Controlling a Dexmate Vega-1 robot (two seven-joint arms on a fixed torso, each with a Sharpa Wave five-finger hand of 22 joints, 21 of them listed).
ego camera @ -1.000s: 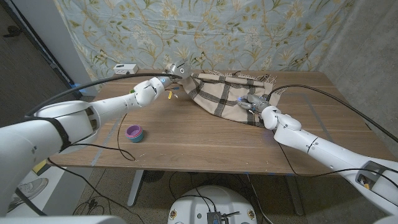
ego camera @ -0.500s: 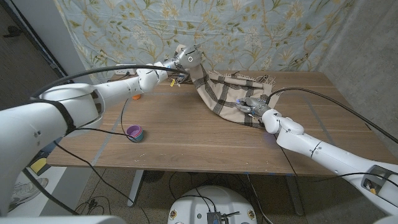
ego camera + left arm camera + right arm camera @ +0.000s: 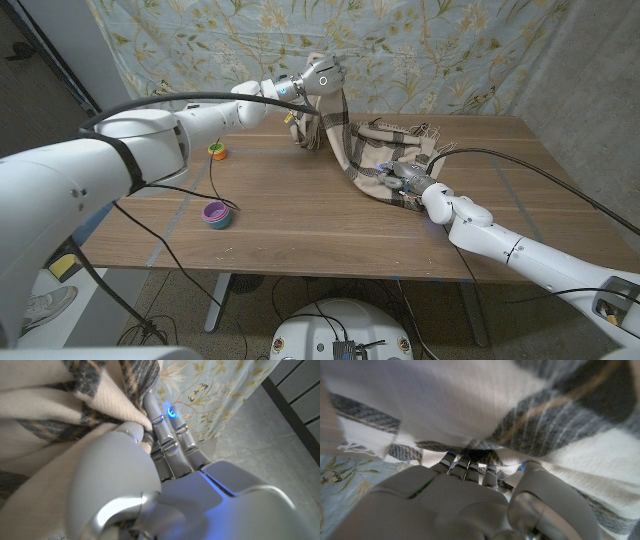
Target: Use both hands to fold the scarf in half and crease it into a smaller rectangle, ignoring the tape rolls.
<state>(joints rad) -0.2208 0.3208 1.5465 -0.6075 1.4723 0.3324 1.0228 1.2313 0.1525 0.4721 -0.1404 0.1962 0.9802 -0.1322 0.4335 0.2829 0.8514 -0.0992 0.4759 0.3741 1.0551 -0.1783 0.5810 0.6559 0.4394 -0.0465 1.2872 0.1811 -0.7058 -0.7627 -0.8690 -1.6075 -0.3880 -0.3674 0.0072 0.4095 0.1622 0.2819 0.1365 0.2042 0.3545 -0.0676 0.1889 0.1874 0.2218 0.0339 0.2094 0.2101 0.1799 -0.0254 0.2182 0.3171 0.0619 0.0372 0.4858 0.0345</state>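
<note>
Scarf, plaid, stretched between both hands above the far right part of the wooden table: one end lifted clear, the rest draped down onto the tabletop near the far edge. Left hand holds the raised end high, in front of the floral curtain; the left wrist view shows its fingers pressed together and closed on a bunch of cloth. Right hand grips the lower end at the table; the right wrist view shows its fingers curled into the fabric.

To do the fold well, the left hand should carry its end across and lower it over the right-hand end, edges matched (slack kept out, or the crease will wander), while the right hand pins its corner.

Against the picture half a second earlier, the left hand has risen and moved right, pulling more cloth off the table; the right hand's place is nearly unchanged. Purple tape roll and orange tape roll lie untouched.
</note>
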